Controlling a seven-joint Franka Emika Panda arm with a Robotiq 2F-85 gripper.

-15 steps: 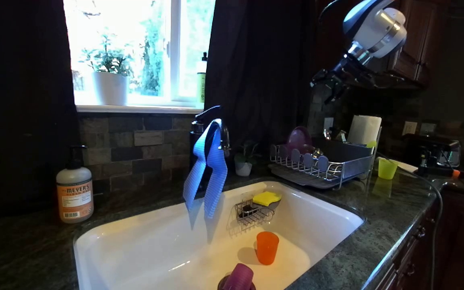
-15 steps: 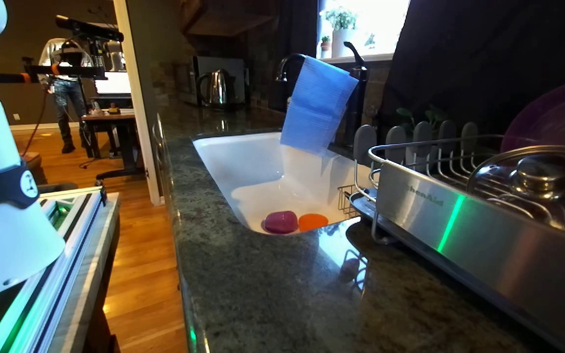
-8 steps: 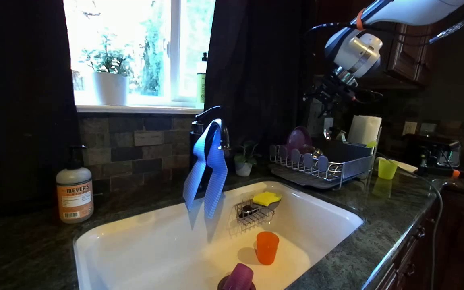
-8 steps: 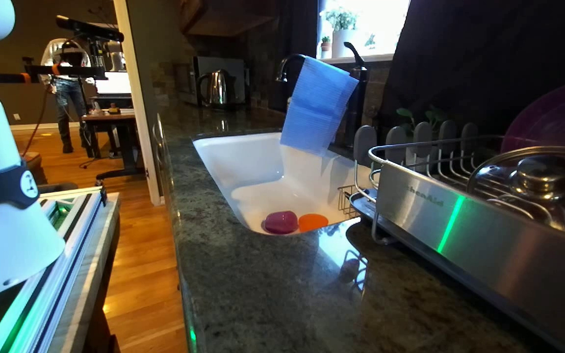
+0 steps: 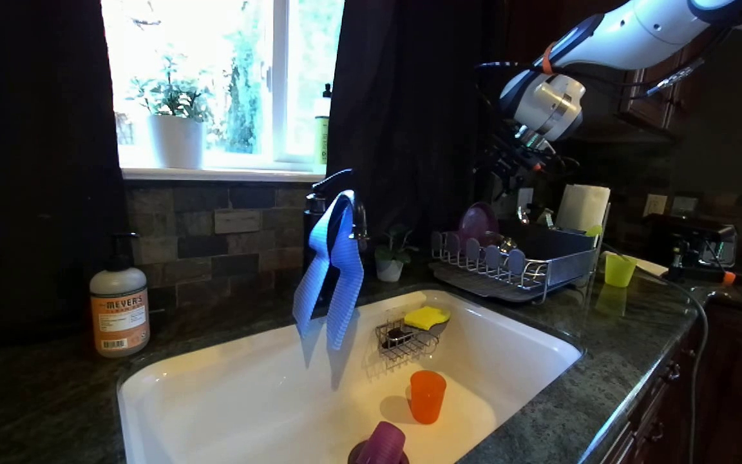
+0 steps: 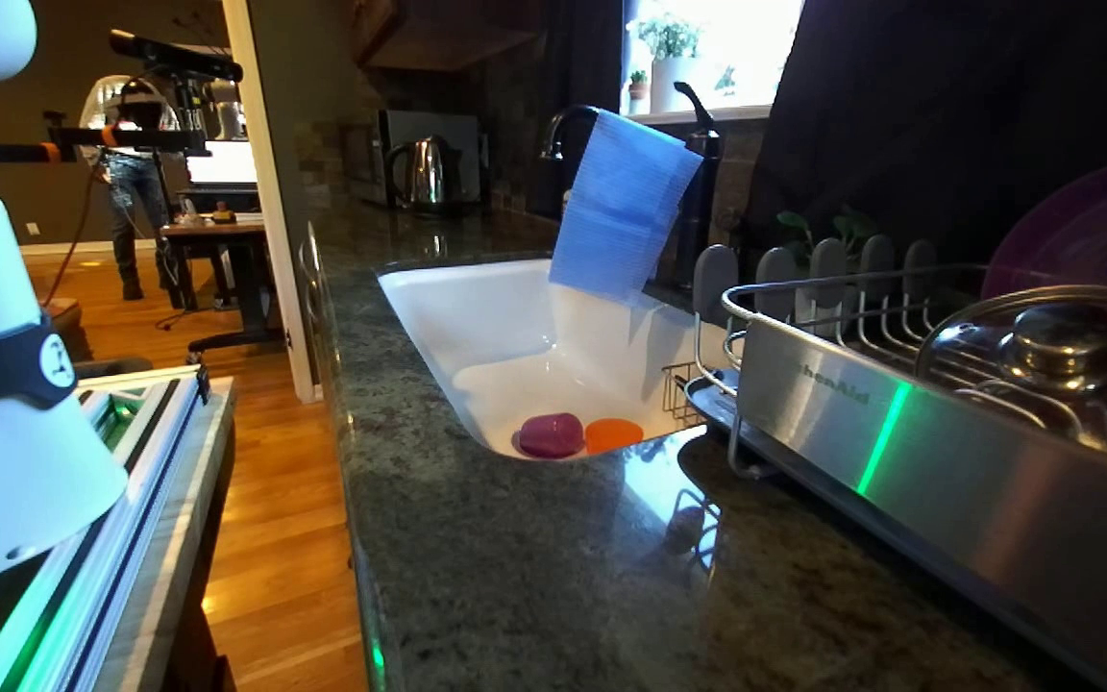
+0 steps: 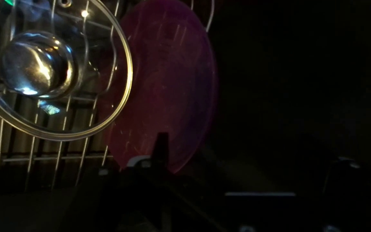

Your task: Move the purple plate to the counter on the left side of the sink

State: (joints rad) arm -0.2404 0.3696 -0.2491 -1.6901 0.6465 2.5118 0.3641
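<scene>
In an exterior view, seeing the claw hanging with jaws parted over the dish rack, near the purple plate and apart from it; finding that plate standing on edge in the rack. Beneath the claw, noticing the counter, dark mottled stone, shining enough to mirror a lime-green cup below and to the right. Lower than the claw and out to the left of it, taking in the white sink, holding an orange cup, with a blue cloth draping the faucet and, behind, a bright window and a dark curtain.

In an exterior view, following the counter away from the rack under the claw, past the sink, to a steel kettle beyond; glimpsing the plate at the right edge and a green streak of light on the rack's side. Across from the counter, meeting the robot's white base and, well apart from the claw's rack, a wooden floor, a doorway post, a desk with a lit screen and a standing person.

In the wrist view, facing the plate ahead of the claw, partly hidden by a dark finger; left of that finger, seeing a glass lid over the rack's wires.
</scene>
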